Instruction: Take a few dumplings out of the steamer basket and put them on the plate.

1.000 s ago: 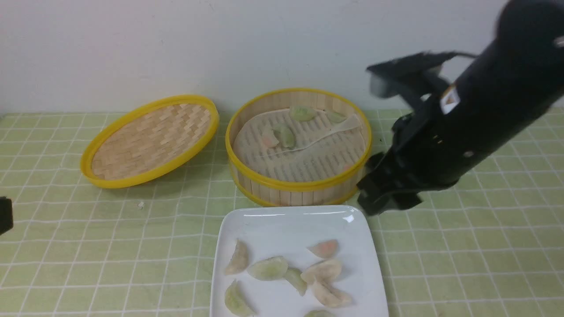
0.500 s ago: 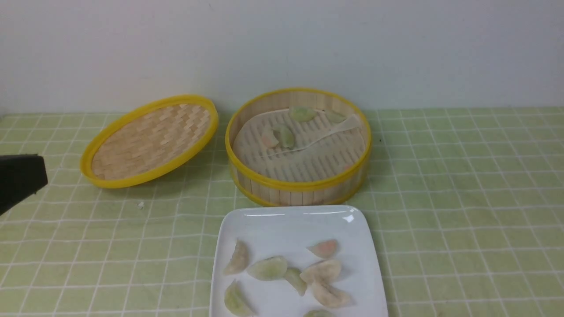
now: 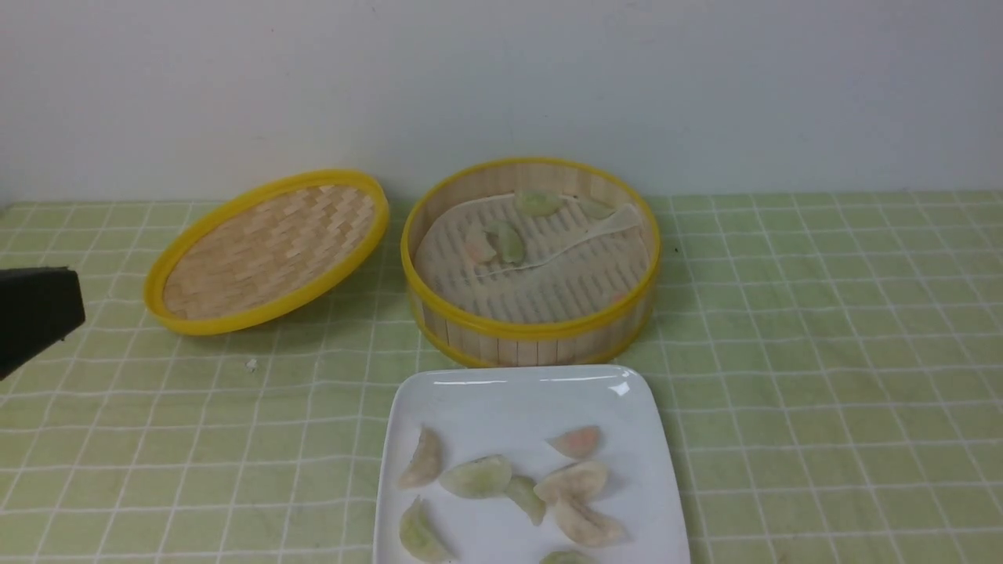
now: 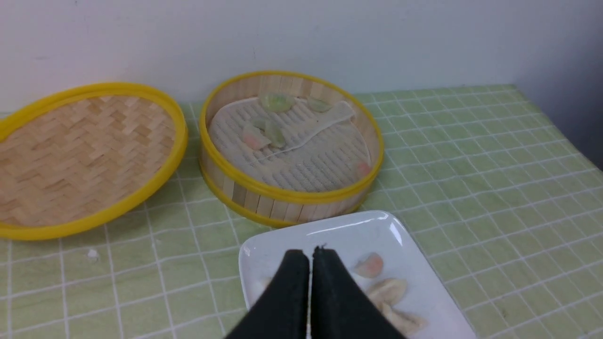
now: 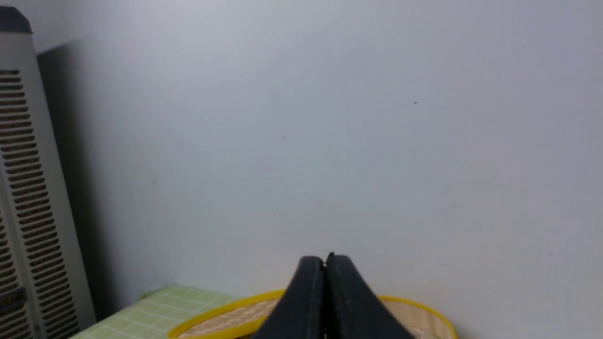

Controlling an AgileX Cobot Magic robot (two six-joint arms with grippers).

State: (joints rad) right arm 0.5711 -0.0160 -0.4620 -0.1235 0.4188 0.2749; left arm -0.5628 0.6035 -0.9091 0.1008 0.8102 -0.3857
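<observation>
Bamboo steamer basket (image 3: 533,345) by the desk's back edge holds a few dumplings (image 3: 509,243); the plate (image 3: 509,399) in front holds several. Your left gripper (image 4: 310,252) and right gripper (image 5: 325,258) are pinched closed and empty. You seem between picks: open one and reach in.

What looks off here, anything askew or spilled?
The liner in the basket is rumpled: one edge is folded over in a flap toward the right wall instead of lying flat. The lid beside it looks tilted. A small white crumb lies on the cloth in front of the lid. Nothing else stands out.
</observation>
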